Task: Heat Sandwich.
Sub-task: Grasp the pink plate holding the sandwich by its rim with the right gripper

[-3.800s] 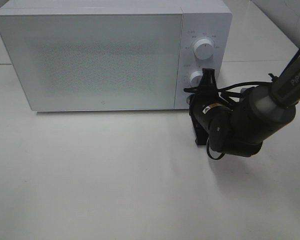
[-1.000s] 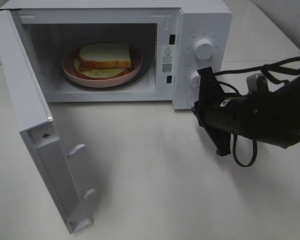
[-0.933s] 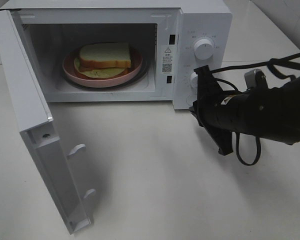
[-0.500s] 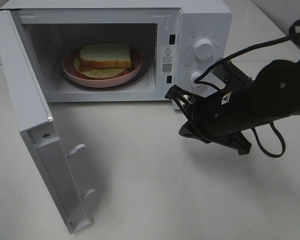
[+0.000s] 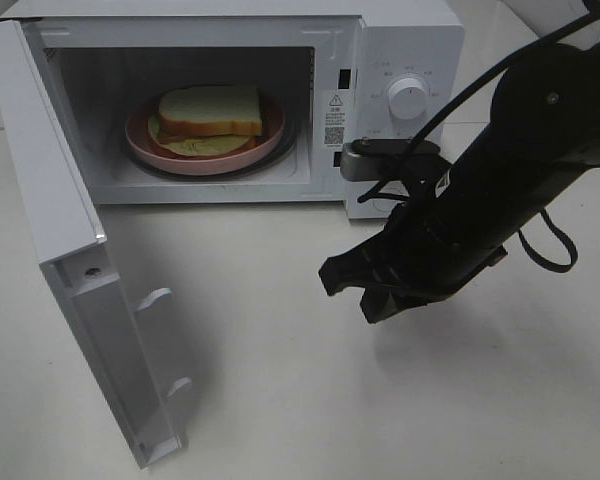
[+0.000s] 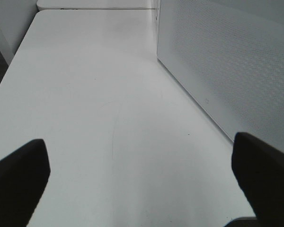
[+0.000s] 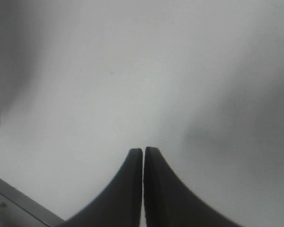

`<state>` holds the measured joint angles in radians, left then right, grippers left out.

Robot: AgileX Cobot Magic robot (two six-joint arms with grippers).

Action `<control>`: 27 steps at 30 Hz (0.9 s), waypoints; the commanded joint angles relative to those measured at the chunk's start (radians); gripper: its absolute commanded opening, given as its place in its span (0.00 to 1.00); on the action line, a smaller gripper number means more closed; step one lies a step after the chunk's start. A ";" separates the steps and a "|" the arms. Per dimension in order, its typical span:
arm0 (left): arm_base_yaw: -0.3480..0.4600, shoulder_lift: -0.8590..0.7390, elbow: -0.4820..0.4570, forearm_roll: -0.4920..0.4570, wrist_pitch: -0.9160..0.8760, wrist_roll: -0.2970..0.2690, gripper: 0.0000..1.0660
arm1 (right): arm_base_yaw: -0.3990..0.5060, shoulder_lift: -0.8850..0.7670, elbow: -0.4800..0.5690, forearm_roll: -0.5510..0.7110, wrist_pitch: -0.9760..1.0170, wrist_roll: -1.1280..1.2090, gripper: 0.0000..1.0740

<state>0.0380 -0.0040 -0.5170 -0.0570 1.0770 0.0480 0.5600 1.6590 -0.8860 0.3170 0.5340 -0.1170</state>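
right hand [image 7: 143, 153]: fingers lay pressed together, all but closed, gripping nothing; it hung above the bare surface [image 5: 270, 410] in front of the microwave's control panel.
left hand [image 6: 137, 142]: fingers stood spread wide with nothing between them, low over the surface near the door's dotted outer face.
sandwich [image 5: 208, 110]: lay on the pink plate [image 5: 140, 142] inside the cavity, well apart from both hands.
microwave [image 5: 410, 40]: stood at the back of the surface.
door [image 5: 70, 260]: was swung wide open on the left.
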 commanded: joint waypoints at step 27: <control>0.002 -0.008 0.001 -0.008 -0.010 -0.001 0.94 | 0.000 -0.057 -0.019 -0.345 0.180 -1.089 0.19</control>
<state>0.0380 -0.0040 -0.5170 -0.0570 1.0770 0.0480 0.5600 1.6050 -0.9000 -0.0080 0.7290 -1.2360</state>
